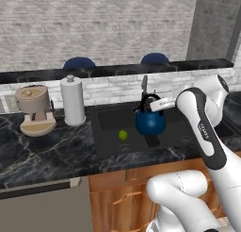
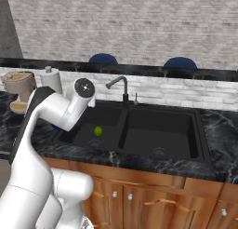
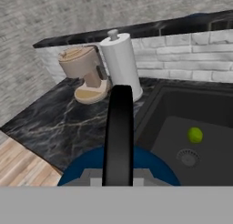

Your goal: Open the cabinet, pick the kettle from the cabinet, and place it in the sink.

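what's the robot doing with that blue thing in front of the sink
The white arm's gripper is shut on the black handle of the dark-blue kettle and holds it in front of the left basin of the black sink. A small green fruit lies in that basin near the drain. On the counter to the left stand a paper towel roll and a beige coffee machine.

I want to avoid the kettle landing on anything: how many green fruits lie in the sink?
1: a lime by the left basin's drain in the sink; the kettle may hide others.
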